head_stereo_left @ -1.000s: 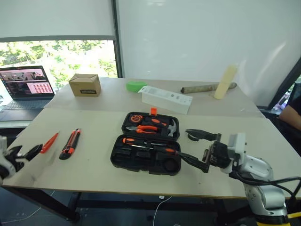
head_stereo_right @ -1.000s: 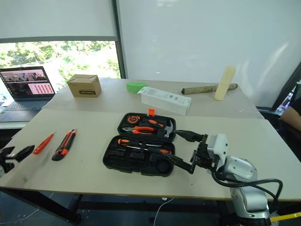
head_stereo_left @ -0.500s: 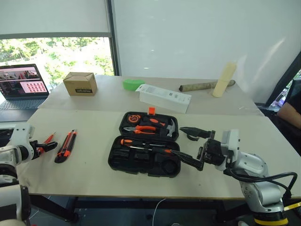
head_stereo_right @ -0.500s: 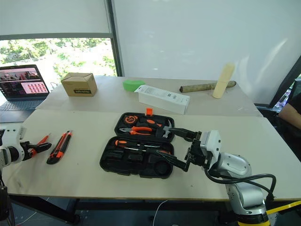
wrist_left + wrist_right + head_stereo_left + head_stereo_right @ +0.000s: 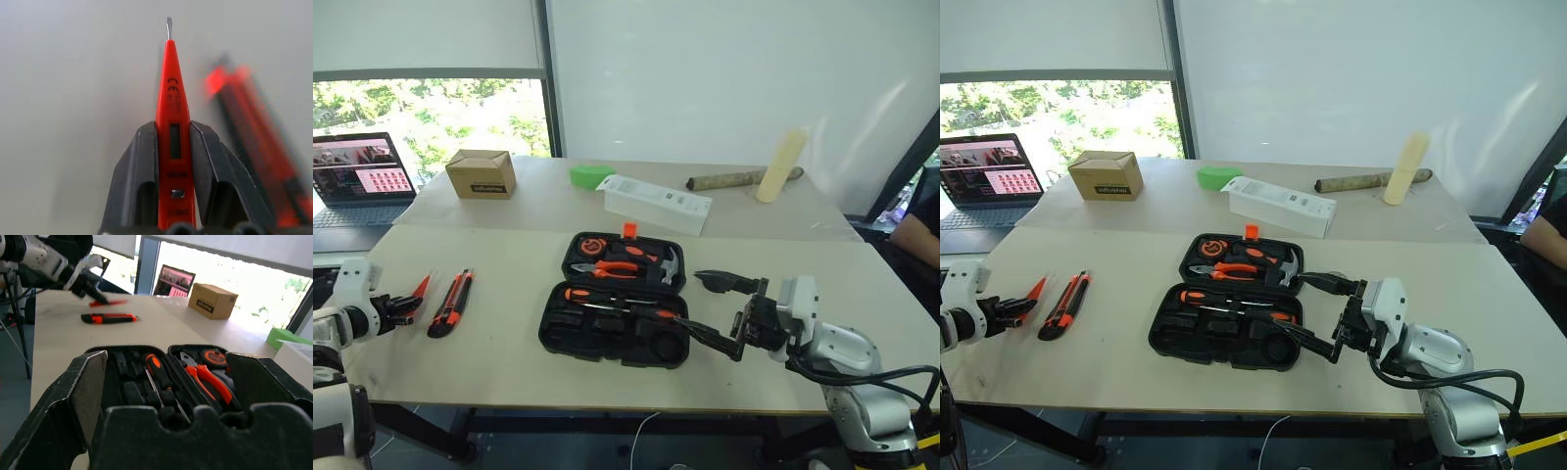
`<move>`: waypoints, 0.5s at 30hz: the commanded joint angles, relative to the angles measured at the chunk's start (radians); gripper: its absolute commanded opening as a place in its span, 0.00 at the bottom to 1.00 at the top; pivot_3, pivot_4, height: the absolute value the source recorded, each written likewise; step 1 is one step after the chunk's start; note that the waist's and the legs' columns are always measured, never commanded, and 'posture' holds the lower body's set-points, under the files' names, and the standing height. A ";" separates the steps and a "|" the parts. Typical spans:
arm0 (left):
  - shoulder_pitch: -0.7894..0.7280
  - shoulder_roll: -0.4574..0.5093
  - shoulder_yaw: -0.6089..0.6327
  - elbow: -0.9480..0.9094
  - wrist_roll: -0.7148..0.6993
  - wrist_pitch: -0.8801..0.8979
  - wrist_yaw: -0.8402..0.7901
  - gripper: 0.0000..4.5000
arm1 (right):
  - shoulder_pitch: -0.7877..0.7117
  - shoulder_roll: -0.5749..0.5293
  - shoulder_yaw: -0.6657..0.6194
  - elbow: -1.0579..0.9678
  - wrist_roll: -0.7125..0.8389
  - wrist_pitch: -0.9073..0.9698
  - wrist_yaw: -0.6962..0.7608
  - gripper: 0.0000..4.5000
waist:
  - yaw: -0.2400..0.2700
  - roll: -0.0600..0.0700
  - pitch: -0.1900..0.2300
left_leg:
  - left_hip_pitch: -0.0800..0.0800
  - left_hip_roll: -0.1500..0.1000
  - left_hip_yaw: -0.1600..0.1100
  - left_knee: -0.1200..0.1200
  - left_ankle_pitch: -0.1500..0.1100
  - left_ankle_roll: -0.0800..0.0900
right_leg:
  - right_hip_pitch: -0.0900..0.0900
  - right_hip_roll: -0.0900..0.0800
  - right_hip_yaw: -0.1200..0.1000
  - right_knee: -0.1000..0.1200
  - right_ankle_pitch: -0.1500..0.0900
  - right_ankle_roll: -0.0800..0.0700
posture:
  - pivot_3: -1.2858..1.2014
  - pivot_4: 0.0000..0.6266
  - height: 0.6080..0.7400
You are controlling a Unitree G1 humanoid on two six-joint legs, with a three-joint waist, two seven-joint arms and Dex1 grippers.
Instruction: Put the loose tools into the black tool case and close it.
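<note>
**Tester pen grabbed, case still wide open**

Far left, the left gripper (image 5: 174, 161) has its fingers pinched on the orange tester pen (image 5: 172, 112), low over the table (image 5: 509, 343). The utility knife (image 5: 450, 303) lies loose just beside it. Mid-table, the black tool case (image 5: 617, 313) sits open with a screwdriver (image 5: 607, 296) already slotted, so I'd say most loading and the closing are left. On the right, the right gripper (image 5: 720, 311) hovers spread wide and empty by the case. The left wrist view confirms the pinch; the head views only hint at it.
</note>
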 commanded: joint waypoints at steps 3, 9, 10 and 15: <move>0.011 -0.056 -0.193 -0.418 -0.026 -0.077 -0.414 0.10 | 0.012 -0.050 -0.064 -0.041 0.053 -0.003 0.023 1.00 | 0.008 0.001 0.000 | 0.001 -0.002 0.001 0.003 -0.002 0.003 | 0.003 -0.002 0.001 -0.001 0.000 0.001 | 0.52 0.24 1.00; -0.011 -0.176 -0.418 -0.660 0.062 -0.029 -0.449 0.10 | 0.042 -0.079 -0.070 -0.055 0.061 0.000 0.025 1.00 | 0.003 0.001 0.000 | 0.001 -0.003 -0.001 0.005 -0.002 0.004 | 0.003 0.000 0.003 -0.001 0.001 0.003 | 0.52 0.24 1.00; -0.024 -0.206 -0.459 -0.670 0.091 -0.021 -0.434 0.10 | 0.054 -0.079 -0.072 -0.065 0.061 0.002 0.017 1.00 | 0.002 0.001 0.001 | 0.001 -0.003 -0.001 0.005 -0.002 0.004 | 0.003 0.001 0.005 -0.001 0.001 0.003 | 0.52 0.24 1.00; -0.056 -0.274 -0.557 -0.697 0.156 0.010 -0.418 0.10 | 0.110 -0.075 -0.074 -0.112 0.056 0.008 -0.014 1.00 | -0.001 0.001 0.001 | 0.002 -0.003 -0.004 0.005 -0.006 0.010 | 0.002 0.001 0.007 -0.002 0.001 0.003 | 0.52 0.24 1.00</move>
